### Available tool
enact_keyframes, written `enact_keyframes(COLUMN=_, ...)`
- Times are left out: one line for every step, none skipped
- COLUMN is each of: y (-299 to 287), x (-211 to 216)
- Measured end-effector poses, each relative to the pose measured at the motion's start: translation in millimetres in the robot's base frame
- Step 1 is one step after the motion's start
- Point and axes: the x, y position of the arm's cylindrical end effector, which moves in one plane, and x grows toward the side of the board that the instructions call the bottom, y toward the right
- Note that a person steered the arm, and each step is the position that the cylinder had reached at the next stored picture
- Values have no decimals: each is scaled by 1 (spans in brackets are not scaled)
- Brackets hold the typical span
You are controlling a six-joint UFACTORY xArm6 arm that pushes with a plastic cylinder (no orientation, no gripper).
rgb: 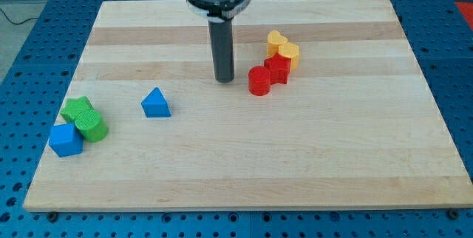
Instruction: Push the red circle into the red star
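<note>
The red circle (pixel 259 80) lies right of the board's middle and touches the red star (pixel 278 69) just up and to its right. My tip (pixel 225 80) stands on the board a short way to the left of the red circle, with a small gap between them.
Two yellow blocks (pixel 276 42) (pixel 289 54) sit against the red star's upper side. A blue triangle (pixel 155 103) lies left of centre. A green star (pixel 77 109), a green circle (pixel 92 126) and a blue block (pixel 65 140) cluster at the board's (pixel 244 179) left edge.
</note>
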Motion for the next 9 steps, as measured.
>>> enact_keyframes(y=13, x=-4)
enact_keyframes(y=17, x=13)
enact_keyframes(y=28, x=28)
enact_keyframes(y=38, x=38)
enact_keyframes(y=39, x=46)
enact_keyframes(y=39, x=56)
enact_keyframes(y=39, x=65)
enact_keyframes(y=44, x=68)
enact_keyframes(y=59, x=68)
